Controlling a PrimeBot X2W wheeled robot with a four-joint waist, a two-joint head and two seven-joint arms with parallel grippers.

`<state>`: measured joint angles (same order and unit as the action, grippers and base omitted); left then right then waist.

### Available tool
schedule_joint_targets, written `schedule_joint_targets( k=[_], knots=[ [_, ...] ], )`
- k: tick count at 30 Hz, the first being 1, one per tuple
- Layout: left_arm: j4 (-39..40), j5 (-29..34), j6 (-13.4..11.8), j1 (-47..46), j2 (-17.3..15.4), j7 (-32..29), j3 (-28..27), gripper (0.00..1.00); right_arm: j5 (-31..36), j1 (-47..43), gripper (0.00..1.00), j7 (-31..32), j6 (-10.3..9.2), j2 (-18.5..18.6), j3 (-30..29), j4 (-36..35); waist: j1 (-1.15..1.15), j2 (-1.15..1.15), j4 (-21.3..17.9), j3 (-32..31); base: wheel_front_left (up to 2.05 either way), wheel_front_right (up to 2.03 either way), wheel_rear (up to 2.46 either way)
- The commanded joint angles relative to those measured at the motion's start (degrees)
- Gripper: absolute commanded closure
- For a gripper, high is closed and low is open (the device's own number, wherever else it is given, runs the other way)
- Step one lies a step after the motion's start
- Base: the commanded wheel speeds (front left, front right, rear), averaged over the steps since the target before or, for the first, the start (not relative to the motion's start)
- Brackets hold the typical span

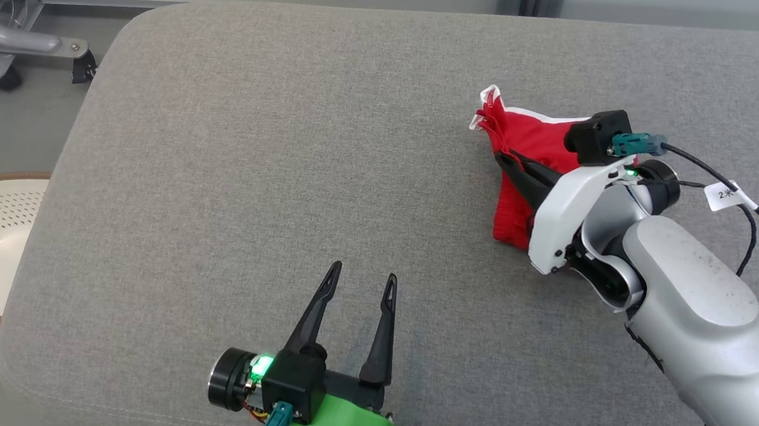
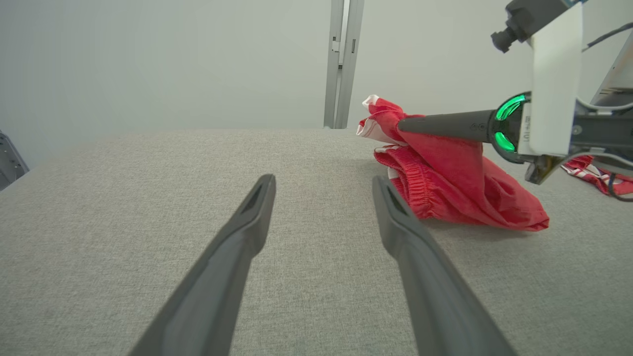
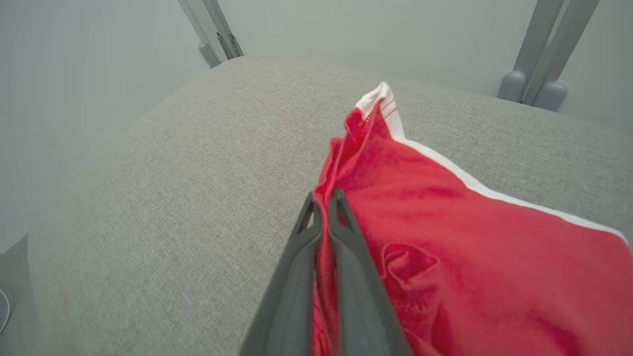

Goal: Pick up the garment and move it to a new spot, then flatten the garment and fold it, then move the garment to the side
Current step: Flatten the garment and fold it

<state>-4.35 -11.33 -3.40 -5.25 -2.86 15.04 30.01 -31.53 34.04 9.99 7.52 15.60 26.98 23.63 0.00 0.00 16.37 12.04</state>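
Grey woven cloth is stretched over the padded tabletop (image 1: 253,148). A red garment (image 1: 532,143) with white trim is pinched between the clenched fingers of the right claw (image 1: 505,159), its bulk heaped beneath and behind the tips. Only a thin fold seems gripped, so it could be lost if dragged sharply. The right forearm (image 1: 696,300) is angled in low, wrist bent; the left claw (image 1: 364,271) is held spread and empty, well apart from the garment.
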Motion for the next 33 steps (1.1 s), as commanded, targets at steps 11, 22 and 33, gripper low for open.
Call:
schedule_joint_targets(
  k=[11,22,33],
  knots=[
    [-0.16,0.16,-0.79,1.23,-0.09,0.17,-1.46,0.0,-2.25,-4.95,0.0,-7.35,-0.05,3.08,-6.83,-6.64,0.0,0.0,-4.18,-1.85,0.0,0.0,0.0],
    [0.86,1.39,-0.36,3.41,-0.1,0.17,-6.34,0.0,-2.06,-15.09,0.0,-17.28,-0.03,6.23,-8.17,-7.67,0.0,0.0,-12.03,-4.28,0.0,0.0,0.0],
    [0.57,0.67,0.69,1.99,-0.12,0.17,-4.69,0.0,-21.78,-8.34,1.0,-10.67,-0.03,6.76,0.83,-2.49,0.0,0.0,-5.6,-3.02,0.0,0.0,0.0]
  ],
)
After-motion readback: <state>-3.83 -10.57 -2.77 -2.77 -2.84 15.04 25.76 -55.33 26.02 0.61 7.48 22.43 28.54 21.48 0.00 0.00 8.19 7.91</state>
